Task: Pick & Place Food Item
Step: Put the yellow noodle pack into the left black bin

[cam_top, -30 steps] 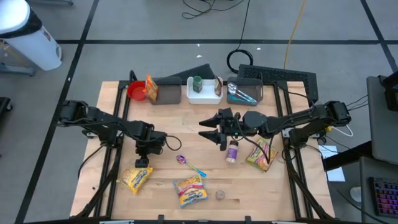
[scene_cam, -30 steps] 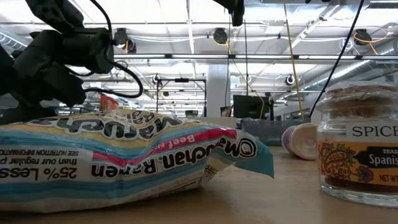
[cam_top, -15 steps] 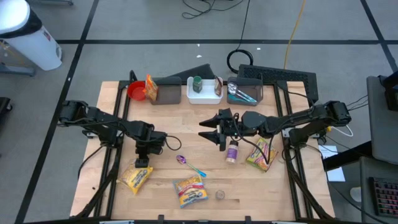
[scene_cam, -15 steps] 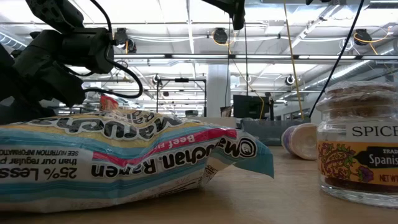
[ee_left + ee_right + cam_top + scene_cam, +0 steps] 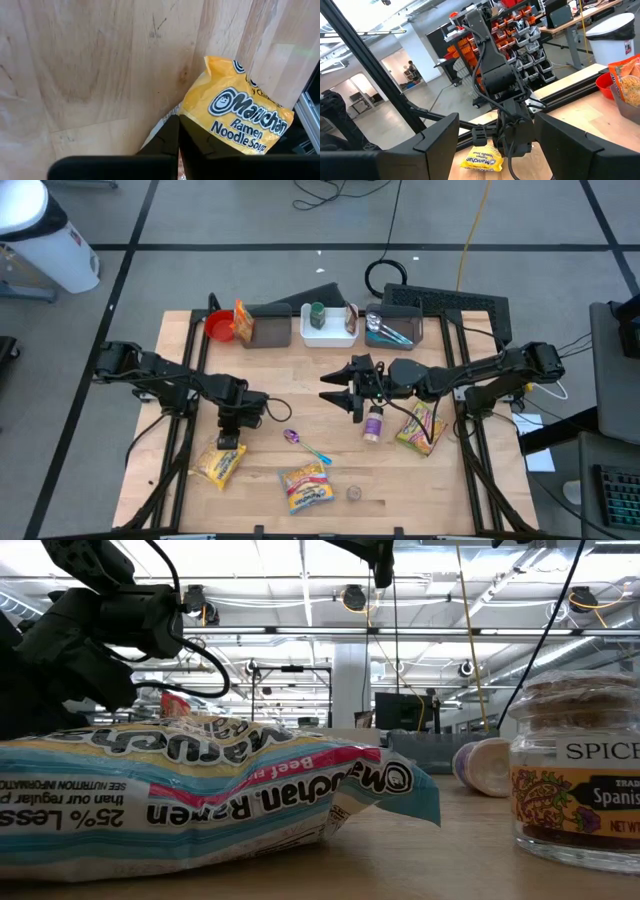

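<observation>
Where the left hand point(image 5: 229, 442) was spread wide a second ago, its fingers are now pinched shut on the edge of the yellow Maruchan ramen packet point(image 5: 217, 465), which is lying flat near the bench's point(image 5: 290, 385) front left corner. The right hand point(image 5: 340, 392) is held wide and empty above mid-bench, unmoved. Nearby, a purple spoon point(image 5: 305, 444), a second ramen packet point(image 5: 306, 485) and a spice jar point(image 5: 373, 423) are seen.
</observation>
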Controlling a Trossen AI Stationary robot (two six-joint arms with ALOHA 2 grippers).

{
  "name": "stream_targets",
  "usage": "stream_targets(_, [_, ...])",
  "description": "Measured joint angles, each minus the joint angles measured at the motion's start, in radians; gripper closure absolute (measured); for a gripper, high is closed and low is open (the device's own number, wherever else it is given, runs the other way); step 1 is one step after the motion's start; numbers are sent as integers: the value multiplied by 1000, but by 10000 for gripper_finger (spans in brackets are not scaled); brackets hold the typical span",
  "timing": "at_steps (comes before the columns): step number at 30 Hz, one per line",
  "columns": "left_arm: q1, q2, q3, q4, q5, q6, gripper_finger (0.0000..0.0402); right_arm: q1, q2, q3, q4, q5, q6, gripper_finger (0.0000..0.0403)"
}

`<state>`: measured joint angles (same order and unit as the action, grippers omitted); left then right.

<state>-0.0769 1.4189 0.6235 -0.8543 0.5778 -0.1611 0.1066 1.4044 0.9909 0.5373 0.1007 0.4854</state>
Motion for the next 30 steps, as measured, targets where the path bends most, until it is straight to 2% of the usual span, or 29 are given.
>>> stream_targets(6, [29,0,5,-13,14,-3,398,0,0,0,0,0,0,152])
stream_targets(12, [85,0,61,-53,12,9,398,0,0,0,0,0,0,152])
stream_targets(30, [193,-1,393,-227,-180,108,400,0,0,0,-19,0,-18,152])
